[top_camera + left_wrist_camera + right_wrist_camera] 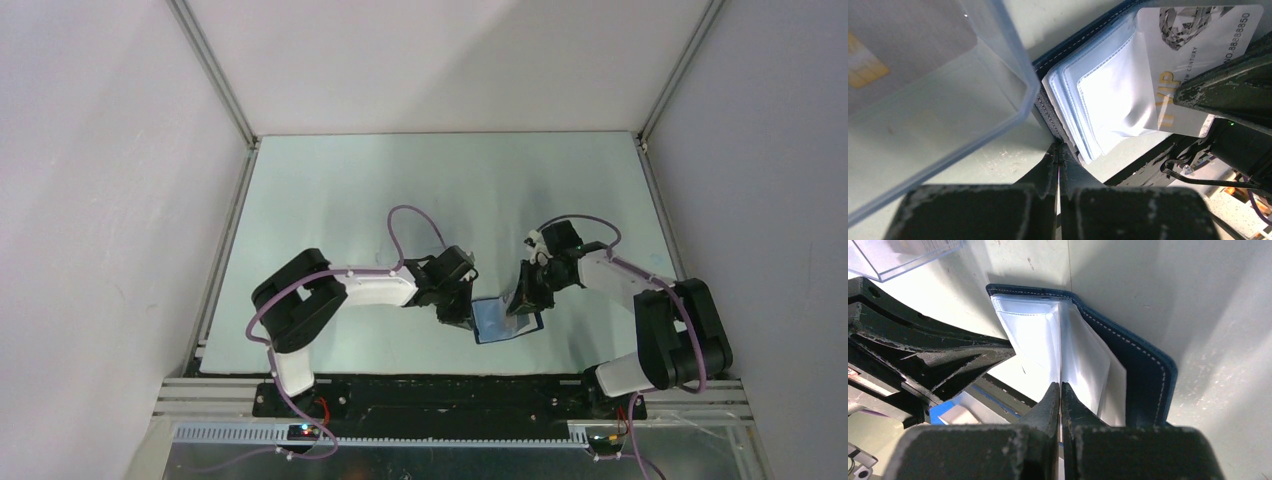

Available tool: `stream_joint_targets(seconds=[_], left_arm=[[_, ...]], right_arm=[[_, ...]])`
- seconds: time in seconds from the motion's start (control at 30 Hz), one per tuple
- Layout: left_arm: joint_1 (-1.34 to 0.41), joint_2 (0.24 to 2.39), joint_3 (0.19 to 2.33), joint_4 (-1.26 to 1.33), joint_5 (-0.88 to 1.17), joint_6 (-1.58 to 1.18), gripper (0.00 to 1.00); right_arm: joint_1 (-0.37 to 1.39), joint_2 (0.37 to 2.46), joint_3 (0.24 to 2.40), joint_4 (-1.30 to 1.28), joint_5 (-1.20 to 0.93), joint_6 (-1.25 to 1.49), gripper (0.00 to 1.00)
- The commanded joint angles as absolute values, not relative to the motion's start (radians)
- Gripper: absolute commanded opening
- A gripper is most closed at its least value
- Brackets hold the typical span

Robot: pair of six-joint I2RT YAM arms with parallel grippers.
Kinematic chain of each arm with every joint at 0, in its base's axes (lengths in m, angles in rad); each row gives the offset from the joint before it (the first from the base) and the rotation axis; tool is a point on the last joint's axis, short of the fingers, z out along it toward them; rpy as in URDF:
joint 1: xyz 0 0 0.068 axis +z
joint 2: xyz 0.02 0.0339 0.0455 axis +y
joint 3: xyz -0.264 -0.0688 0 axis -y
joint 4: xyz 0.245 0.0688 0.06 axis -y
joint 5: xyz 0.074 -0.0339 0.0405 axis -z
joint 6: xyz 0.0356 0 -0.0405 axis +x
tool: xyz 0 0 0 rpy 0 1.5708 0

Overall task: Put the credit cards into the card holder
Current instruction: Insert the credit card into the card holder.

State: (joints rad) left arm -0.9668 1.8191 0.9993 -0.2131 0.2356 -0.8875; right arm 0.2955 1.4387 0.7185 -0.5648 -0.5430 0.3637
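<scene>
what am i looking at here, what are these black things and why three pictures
Two robot arms bolted to a table. One picture looks down from above; the other two come from cameras on each wrist, so the black wedges are that arm's own fingers. The left gripper is shut on the edge of an open blue card holder. The right gripper pinches a pale credit card at the holder's clear sleeves. A clear plastic box lies close by.
</scene>
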Motion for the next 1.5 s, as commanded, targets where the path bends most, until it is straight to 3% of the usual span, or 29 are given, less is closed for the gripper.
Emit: stream_joint_targets(seconds=[0.0, 0.4, 1.07, 1.47], left_arm=[[-0.954, 1.856, 1.008, -0.256, 0.145, -0.834, 0.0], [-0.947, 1.851, 1.016, -0.281, 0.131, -0.809, 0.0], [-0.945, 1.868, 1.039, -0.301, 0.131, -0.78, 0.0], [-0.945, 1.875, 1.045, -0.319, 0.113, -0.778, 0.0]], right_arm=[[0.265, 1.443, 0.75, -0.538, -0.579, 0.324, 0.01], [0.252, 1.44, 0.75, -0.607, -0.508, 0.356, 0.0], [0.303, 1.55, 0.724, -0.525, -0.616, 0.353, 0.0], [0.291, 1.48, 0.725, -0.562, -0.567, 0.385, 0.0]])
